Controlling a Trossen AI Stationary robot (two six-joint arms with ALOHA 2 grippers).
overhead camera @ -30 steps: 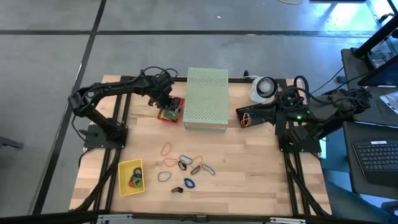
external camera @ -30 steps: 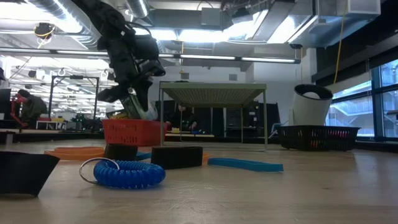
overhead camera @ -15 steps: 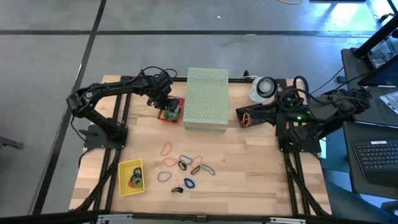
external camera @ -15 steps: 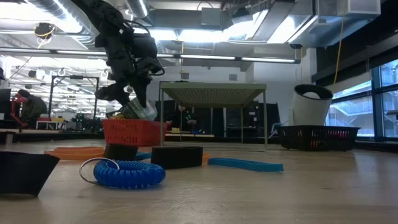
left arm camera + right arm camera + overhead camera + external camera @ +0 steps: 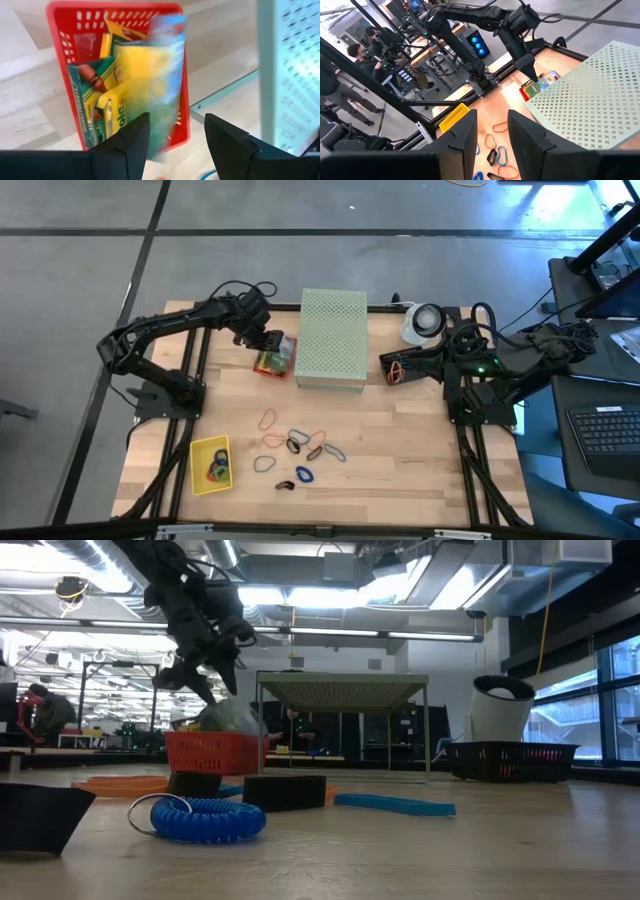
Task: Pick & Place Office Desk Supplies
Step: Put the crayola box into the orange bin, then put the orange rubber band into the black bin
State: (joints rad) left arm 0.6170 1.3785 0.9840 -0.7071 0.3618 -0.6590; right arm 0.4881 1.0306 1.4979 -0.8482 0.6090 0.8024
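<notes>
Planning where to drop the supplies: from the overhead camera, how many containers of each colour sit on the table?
Red basket: 1
Yellow tray: 1
Pale green perforated box: 1
Black basket: 1
Total: 4

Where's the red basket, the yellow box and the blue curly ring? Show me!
red basket (image 5: 65, 45), left wrist view, on its red side wall.
yellow box (image 5: 198, 450), high view, on a bare patch of its floor.
blue curly ring (image 5: 205, 819), low view, on the middle of its coil.
</notes>
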